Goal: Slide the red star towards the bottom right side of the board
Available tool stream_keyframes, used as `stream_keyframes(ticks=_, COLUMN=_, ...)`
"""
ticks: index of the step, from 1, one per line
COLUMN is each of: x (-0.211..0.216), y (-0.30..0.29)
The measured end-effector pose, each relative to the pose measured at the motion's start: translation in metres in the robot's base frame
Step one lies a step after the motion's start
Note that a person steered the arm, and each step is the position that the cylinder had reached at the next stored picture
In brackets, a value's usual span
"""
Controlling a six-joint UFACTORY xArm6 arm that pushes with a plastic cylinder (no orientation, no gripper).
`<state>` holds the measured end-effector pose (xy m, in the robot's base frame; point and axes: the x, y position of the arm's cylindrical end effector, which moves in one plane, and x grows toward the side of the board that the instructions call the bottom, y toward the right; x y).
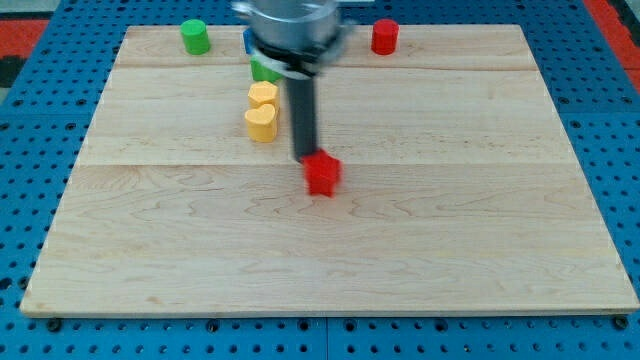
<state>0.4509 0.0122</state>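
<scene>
The red star (pixel 322 175) lies near the middle of the wooden board (pixel 450 240). My tip (pixel 305 157) is at the star's upper left edge, touching or nearly touching it. The dark rod rises from there to the arm's grey head (pixel 290 25) at the view's top.
Two yellow blocks lie left of the rod: one (pixel 263 95) above the other, heart-like one (pixel 261 124). A green block (pixel 264 70) and a blue block (pixel 247 41) are partly hidden by the arm. A green cylinder (pixel 194 37) stands top left, a red cylinder (pixel 385 36) top right.
</scene>
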Motion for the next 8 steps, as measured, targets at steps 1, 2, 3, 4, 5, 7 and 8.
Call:
stream_keyframes(ticks=1, x=0.064, y=0.064)
stream_keyframes(ticks=2, x=0.068, y=0.045)
stream_keyframes(ticks=3, x=0.068, y=-0.022)
stream_keyframes(ticks=4, x=0.093, y=-0.016)
stream_keyframes(ticks=5, x=0.106, y=0.002)
stream_keyframes(ticks=7, x=0.105, y=0.054)
stream_keyframes(ticks=8, x=0.071, y=0.033)
